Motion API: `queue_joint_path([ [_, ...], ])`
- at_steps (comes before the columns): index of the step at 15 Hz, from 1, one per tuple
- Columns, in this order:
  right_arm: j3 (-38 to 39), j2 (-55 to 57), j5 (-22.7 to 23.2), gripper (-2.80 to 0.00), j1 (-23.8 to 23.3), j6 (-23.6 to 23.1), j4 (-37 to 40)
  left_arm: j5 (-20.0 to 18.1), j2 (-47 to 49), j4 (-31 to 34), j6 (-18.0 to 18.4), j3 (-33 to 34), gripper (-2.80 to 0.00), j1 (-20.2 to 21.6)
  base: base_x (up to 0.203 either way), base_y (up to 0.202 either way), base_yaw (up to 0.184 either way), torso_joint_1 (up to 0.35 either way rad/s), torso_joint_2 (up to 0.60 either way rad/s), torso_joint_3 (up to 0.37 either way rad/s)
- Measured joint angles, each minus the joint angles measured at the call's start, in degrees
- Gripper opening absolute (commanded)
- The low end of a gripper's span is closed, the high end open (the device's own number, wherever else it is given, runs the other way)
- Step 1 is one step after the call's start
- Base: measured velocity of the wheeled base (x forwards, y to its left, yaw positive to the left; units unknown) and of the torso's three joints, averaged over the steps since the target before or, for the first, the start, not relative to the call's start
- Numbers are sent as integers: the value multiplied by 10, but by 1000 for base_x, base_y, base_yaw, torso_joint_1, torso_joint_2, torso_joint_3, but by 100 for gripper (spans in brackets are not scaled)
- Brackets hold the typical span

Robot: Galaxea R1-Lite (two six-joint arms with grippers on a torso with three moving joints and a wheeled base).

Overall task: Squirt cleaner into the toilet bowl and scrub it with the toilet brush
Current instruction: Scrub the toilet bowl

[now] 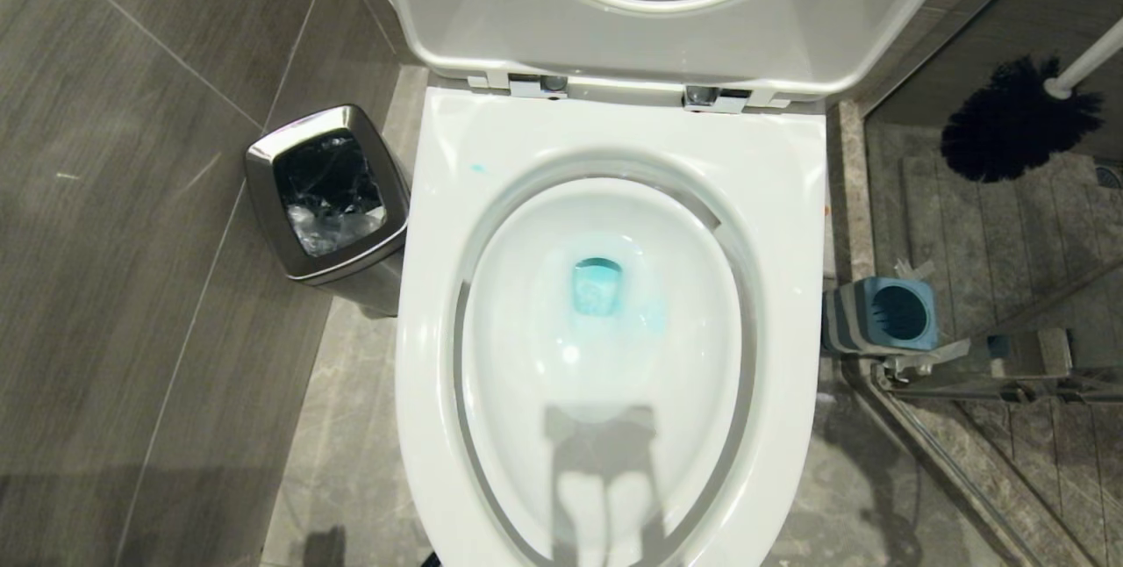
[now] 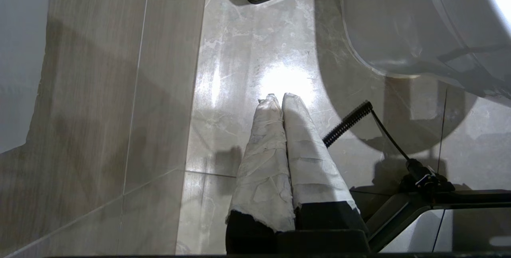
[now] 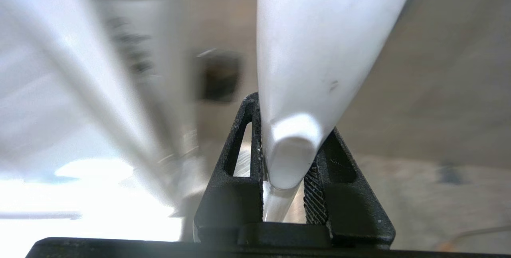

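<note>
the toilet brush (image 1: 1018,115) handle runs off the head view's right edge; right wrist background is blurred.

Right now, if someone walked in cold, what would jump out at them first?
Probably the open toilet bowl filling the middle, with turquoise cleaner pooled at its bottom. Next, the toilet brush hanging in the air to its upper right, its white handle clamped in the right claw. A steel bin stands left of the bowl.

We see a grey tiled wall (image 1: 132,67) on our left and a grey marbled floor (image 1: 351,462) below. A square steel bin (image 1: 329,198) stands there. To our right, a glass partition (image 1: 1009,427) borders striped paving (image 1: 1009,242).
</note>
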Motion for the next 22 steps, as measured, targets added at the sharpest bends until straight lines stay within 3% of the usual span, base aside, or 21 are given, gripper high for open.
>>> queue_joint_path([
  [3, -44, 0, 0, -280, 60, 46, 79, 0, 0, 0, 0, 0, -280, 0, 0, 0, 0, 0, 0, 0],
  [8, -133, 38, 2, -280, 203, 55, 153, 0, 0, 0, 0, 0, -280, 0, 0, 0, 0, 0, 0, 0],
  [15, -270, 161, 20, -280, 281, 86, 149, 0, 0, 0, 0, 0, -280, 0, 0, 0, 0, 0, 0, 0],
  [19, -288, 200, 16, -280, 331, 92, 175, 0, 0, 0, 0, 0, -280, 0, 0, 0, 0, 0, 0, 0],
  [22, -261, 191, -29, -280, 410, 74, 179, 0, 0, 0, 0, 0, -280, 0, 0, 0, 0, 0, 0, 0],
])
